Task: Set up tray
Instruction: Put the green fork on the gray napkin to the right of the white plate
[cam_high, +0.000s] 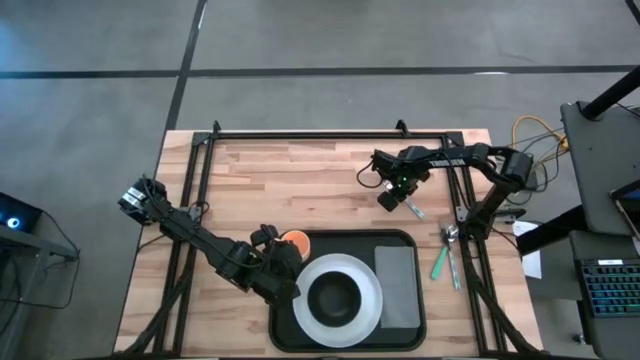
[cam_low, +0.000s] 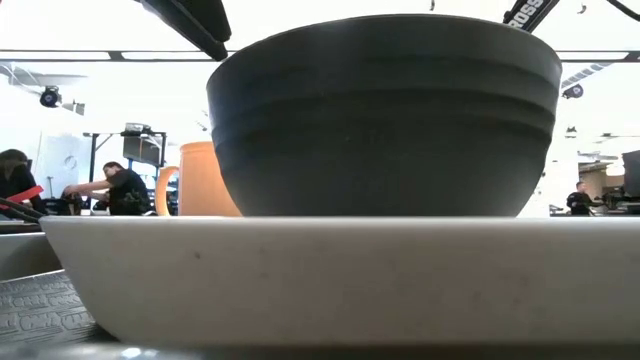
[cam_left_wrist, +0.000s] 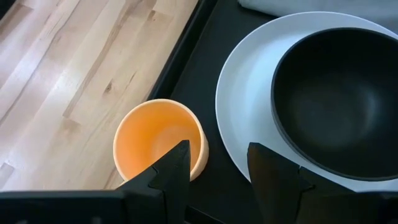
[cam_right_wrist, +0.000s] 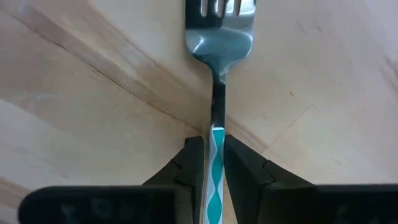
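Where the wooden worktop (cam_high: 300, 180) meets its near edge, the black tray (cam_high: 400, 335) lies flat, already carrying several things. A round white plate (cam_high: 372, 290) sits toward the tray's left half, and a dark bowl (cam_high: 334, 295) stands on it; from above the bowl looks empty. To the right of the plate a grey napkin (cam_high: 398, 285) lies flat on the tray floor. At the tray's far-left corner an orange cup (cam_high: 294, 241) stands upright, just beside the plate's rim, and its inside is bare too.

The left tool (cam_high: 283, 262) hovers over that corner of the tray, above the cup and the plate's edge, its fingers (cam_left_wrist: 171, 174) parted and gripping nothing.

The right tool (cam_high: 393, 196) is well apart from the tray, over bare wood beyond the tray's far-right corner. Its fingers (cam_right_wrist: 245, 168) are at both sides of a fork (cam_right_wrist: 217, 74) with a teal-and-white handle, the tines pointing away from the wrist, and it is still closing on the fork.

Off the tray's right side, on the worktop, a spoon (cam_high: 451, 240) and a green-handled utensil (cam_high: 439, 262) lie close together.
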